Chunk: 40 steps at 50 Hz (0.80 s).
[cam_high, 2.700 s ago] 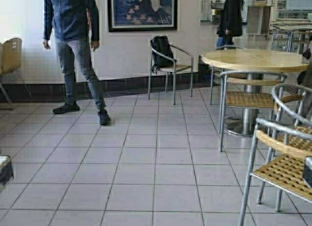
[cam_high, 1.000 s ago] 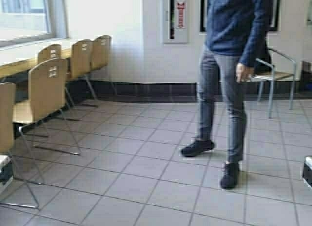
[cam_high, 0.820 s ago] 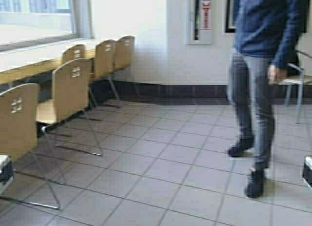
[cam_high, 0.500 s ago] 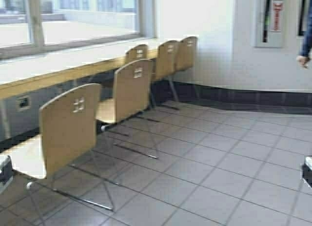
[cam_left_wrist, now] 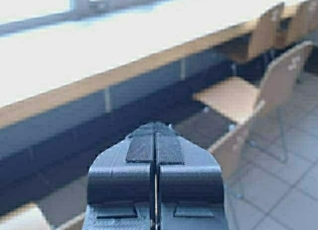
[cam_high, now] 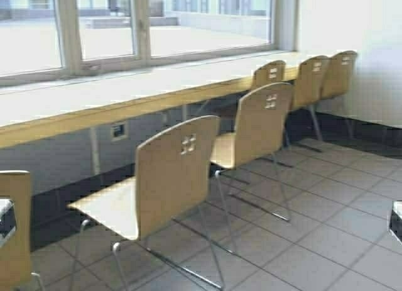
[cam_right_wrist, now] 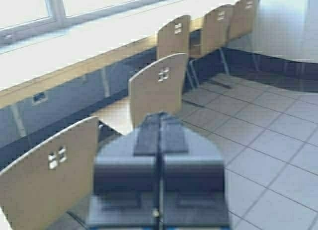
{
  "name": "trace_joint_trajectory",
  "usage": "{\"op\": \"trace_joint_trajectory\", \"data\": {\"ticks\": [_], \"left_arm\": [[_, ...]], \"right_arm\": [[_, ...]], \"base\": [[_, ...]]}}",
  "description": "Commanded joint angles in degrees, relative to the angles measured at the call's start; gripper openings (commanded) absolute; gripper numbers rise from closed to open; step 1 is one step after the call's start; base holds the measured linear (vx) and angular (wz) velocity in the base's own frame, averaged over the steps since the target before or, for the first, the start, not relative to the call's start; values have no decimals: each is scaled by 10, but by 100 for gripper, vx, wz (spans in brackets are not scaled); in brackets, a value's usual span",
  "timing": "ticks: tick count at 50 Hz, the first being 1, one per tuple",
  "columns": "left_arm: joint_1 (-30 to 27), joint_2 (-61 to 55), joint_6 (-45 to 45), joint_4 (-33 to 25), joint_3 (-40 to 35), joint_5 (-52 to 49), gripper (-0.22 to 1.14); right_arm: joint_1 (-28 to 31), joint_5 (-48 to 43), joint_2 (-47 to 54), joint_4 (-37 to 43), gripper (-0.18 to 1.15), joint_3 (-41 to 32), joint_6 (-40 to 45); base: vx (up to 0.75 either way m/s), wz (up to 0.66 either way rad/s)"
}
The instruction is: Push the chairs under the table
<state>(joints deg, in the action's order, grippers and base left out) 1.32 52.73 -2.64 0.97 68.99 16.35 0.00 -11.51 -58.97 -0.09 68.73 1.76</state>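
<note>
The long table (cam_high: 125, 93) with a pale top and wood front edge runs under the window. Two tan plywood chairs stand pulled out from it on the tiles: a near one (cam_high: 173, 178) and a second one (cam_high: 260, 124). Three more (cam_high: 312, 80) stand close to the table farther right. Another chair back (cam_high: 16, 231) shows at the lower left edge. My left gripper (cam_left_wrist: 155, 135) is shut and empty, held above a chair back (cam_left_wrist: 231, 145). My right gripper (cam_right_wrist: 160, 123) is shut and empty, facing a pulled-out chair (cam_right_wrist: 159, 86).
A large window (cam_high: 107, 21) sits behind the table. A wall socket (cam_high: 117, 130) is under the table. Grey tiled floor (cam_high: 326, 241) lies open to the right. A white wall (cam_high: 358, 21) closes the far right corner.
The robot has turned left: the round table, wicker armchairs and then the standing person slid out of view to the right, and the long table with its chairs came into view.
</note>
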Motion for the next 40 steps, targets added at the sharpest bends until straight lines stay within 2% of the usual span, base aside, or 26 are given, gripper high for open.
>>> {"op": "trace_joint_trajectory", "data": {"ticks": [1,10,23,30,40], "left_arm": [[1,-6,0,2,-6,4,3],[4,-15,-1,4,-3,1,3],[56,-21,3,13,-2,-21,3],[86,-47,4,33,-18,-48,3],[151,-62,4,84,-42,-114,3]], "right_arm": [[0,-2,4,-1,6,-6,-1],[0,2,10,-2,6,-5,-2],[2,12,24,-4,6,-11,-2],[24,36,25,-18,6,-11,-4],[85,91,25,-69,6,-19,-4]], "base": [[29,41],[28,39],[24,42],[22,54],[18,57]]}}
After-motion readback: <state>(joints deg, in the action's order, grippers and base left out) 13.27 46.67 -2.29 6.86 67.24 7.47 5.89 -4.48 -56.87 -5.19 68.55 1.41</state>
